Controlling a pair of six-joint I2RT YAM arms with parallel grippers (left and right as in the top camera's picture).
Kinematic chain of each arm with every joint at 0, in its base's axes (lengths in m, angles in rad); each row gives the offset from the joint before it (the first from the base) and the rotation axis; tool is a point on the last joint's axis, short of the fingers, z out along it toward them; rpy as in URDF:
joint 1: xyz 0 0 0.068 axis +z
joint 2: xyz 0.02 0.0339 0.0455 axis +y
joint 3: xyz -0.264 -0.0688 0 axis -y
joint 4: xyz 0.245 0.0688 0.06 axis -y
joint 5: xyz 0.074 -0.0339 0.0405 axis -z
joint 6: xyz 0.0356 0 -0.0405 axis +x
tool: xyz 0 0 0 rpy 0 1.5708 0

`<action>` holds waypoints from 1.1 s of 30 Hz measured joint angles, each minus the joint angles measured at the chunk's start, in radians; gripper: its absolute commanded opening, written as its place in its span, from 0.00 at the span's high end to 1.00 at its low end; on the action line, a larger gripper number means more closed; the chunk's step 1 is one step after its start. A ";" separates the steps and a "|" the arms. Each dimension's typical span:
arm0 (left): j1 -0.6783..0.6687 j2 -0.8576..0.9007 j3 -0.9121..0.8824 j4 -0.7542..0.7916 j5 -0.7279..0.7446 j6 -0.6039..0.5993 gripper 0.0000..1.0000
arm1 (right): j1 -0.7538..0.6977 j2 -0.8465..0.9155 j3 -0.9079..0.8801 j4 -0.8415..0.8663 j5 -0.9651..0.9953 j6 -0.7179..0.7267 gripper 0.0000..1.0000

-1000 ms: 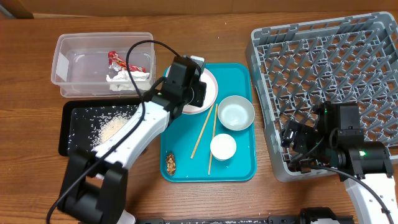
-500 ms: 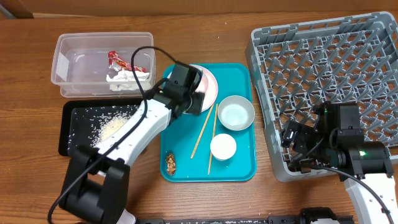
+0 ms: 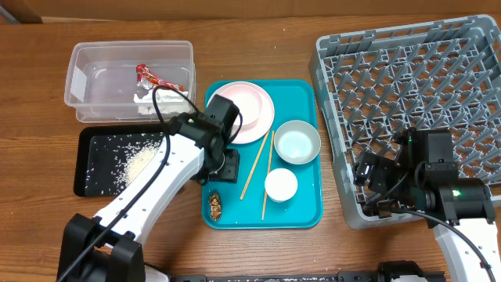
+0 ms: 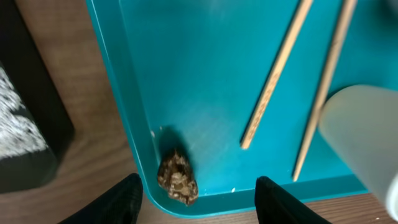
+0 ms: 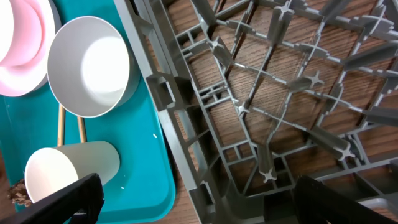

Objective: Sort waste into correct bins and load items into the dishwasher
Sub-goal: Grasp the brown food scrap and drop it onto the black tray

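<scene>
L gripper (image 4: 200, 202) open, empty, over brown food scrap (image 4: 177, 180) at teal tray (image 4: 205, 93) near-left corner; risk: finger catches tray lip, scrap skids off. R gripper (image 5: 199, 205) wide open by dish rack (image 5: 267, 93)

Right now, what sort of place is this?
Likely a tabletop dish-clearing test bench rather than a kitchen: a grey dish rack, a teal tray and a clear waste tub on a wooden table.

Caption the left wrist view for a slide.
Open left claw hovers over the brown food scrap at the teal tray's corner, near two wooden chopsticks.
</scene>
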State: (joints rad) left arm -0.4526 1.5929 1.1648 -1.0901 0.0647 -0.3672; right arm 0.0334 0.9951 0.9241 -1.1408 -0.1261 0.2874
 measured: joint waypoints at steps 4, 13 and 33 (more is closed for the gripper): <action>-0.006 0.004 -0.092 0.042 0.022 -0.029 0.39 | 0.000 0.000 0.000 0.000 0.000 0.000 0.00; -0.006 0.014 -0.290 0.198 0.056 -0.099 0.43 | 0.000 0.000 0.000 -0.002 0.000 0.000 0.00; 0.094 0.008 -0.185 0.137 0.036 -0.136 0.96 | 0.000 0.000 0.000 -0.003 0.000 0.000 0.00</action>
State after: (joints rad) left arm -0.3588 1.6005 0.9794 -0.9531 0.1005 -0.5030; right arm 0.0330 0.9951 0.9245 -1.1439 -0.1257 0.2871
